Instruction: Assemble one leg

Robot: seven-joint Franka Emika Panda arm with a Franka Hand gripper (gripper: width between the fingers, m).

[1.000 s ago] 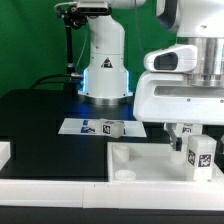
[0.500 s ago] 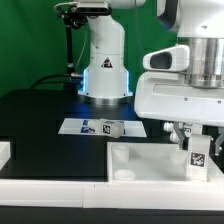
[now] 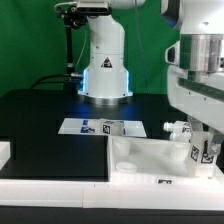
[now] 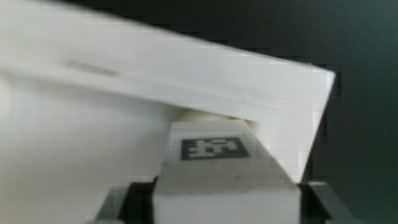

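— So where is the leg (image 3: 203, 152) right now?

— It is at the exterior view's right, low down over the big white tray (image 3: 150, 160). It is a small white peg with a black-and-white square tag on it. It looks close to the tray's right part, but whether it touches the tray is hard to tell.

— Who has it?

— The gripper (image 3: 204, 150) does. In the wrist view the leg (image 4: 222, 165) sits between the two dark fingers (image 4: 134, 202), one on each side, with its tag facing the camera. So the gripper (image 4: 222, 200) is squeezed tight on the leg.

— What else does the wrist view show?

— The white tray (image 4: 107, 120) fills most of it, with a raised rim running across and a corner pointing toward the black table (image 4: 365, 50).

— What else is on the table in the exterior view?

— A flat white marker board (image 3: 85, 127) lies farther back, near the middle. Another small white peg (image 3: 107, 128) with tags lies on it. A little white knob (image 3: 178, 128) shows just beside the arm, at the tray's far right edge. Behind all that stands the robot's white base (image 3: 104, 62) with a blue light, in front of a green wall (image 3: 30, 40).
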